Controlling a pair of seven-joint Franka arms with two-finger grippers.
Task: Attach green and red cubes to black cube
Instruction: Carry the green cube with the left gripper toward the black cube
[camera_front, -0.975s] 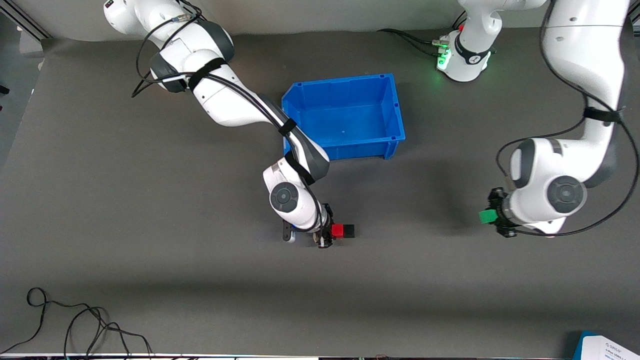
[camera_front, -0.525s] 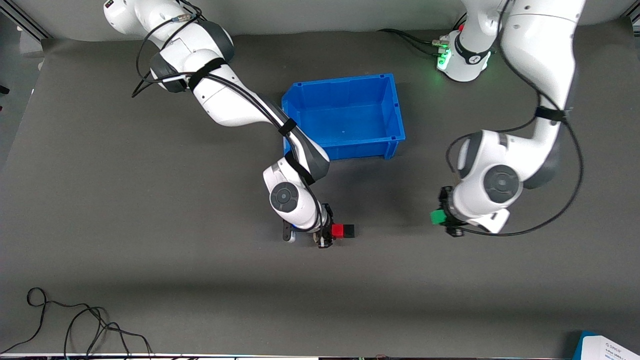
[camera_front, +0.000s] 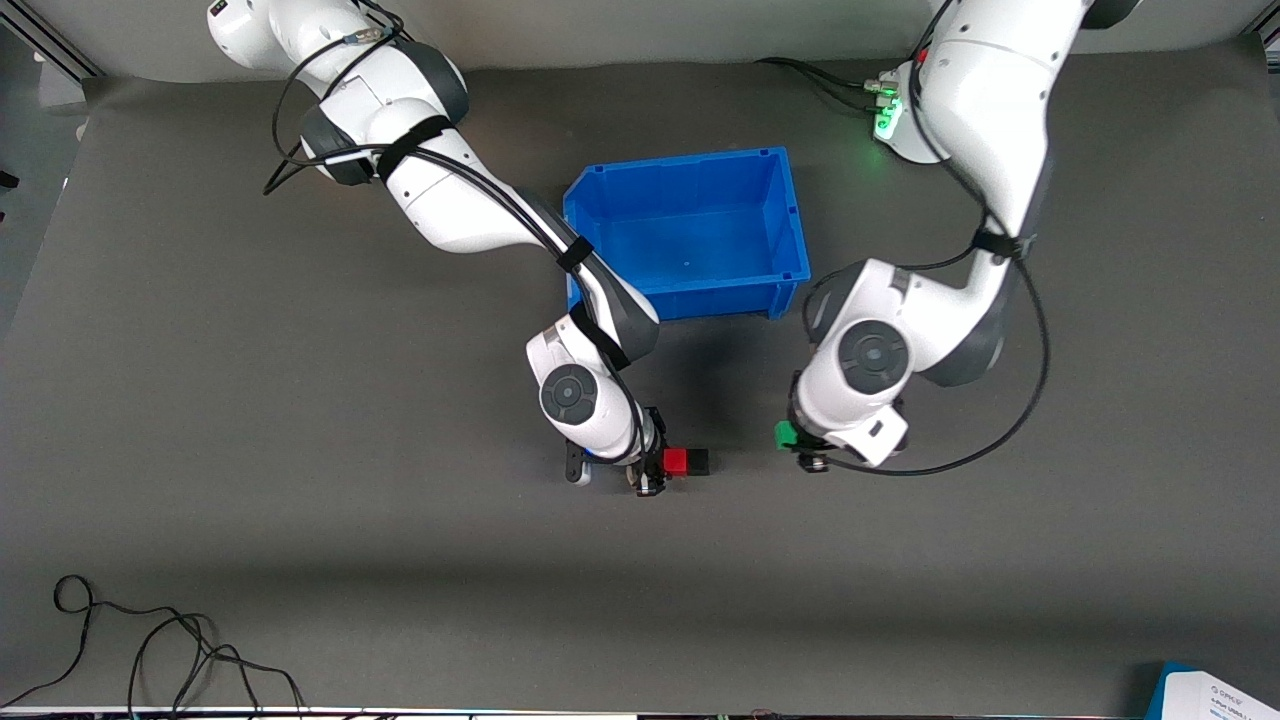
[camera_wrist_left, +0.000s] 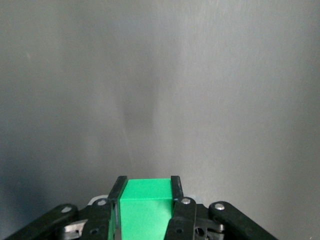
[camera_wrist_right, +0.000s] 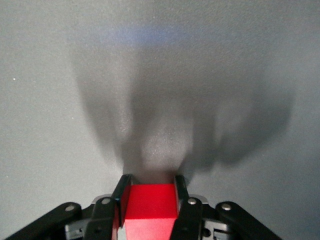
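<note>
Right gripper (camera_front: 655, 470) pinches the red cube (camera_front: 676, 460) against the black cube (camera_front: 697, 461); left gripper (camera_front: 800, 445) pinches the green cube (camera_front: 785, 435) nearby. Misaligned approach could shove black off red.

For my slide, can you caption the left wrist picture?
Left gripper holding the small bright green cube above the grey mat.

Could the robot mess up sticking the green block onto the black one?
Maybe. The left gripper must line its green cube up with the black cube; if it comes in crooked, they may not join. A hard push could also knock the red cube loose in the right gripper.
</note>
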